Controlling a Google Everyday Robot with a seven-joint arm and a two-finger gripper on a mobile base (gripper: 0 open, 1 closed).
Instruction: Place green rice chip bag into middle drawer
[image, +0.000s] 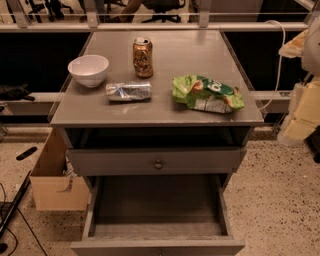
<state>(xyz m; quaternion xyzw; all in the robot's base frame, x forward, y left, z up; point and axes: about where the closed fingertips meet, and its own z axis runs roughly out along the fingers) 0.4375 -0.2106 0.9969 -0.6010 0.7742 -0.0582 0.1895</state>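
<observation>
The green rice chip bag (207, 93) lies crinkled on the right side of the grey cabinet top (165, 115), near its front edge. The middle drawer (157, 200) is pulled out wide below it, and its grey floor is bare. My gripper (295, 125) is on the pale arm at the far right edge of the view. It hangs beside the cabinet's right side, apart from the bag and higher than the top.
A white bowl (88, 70), an upright brown can (143, 57) and a crushed silver can (128, 91) stand on the cabinet top. The upper drawer front with a round knob (158, 164) is slightly out. A cardboard box (52, 180) sits on the floor at the left.
</observation>
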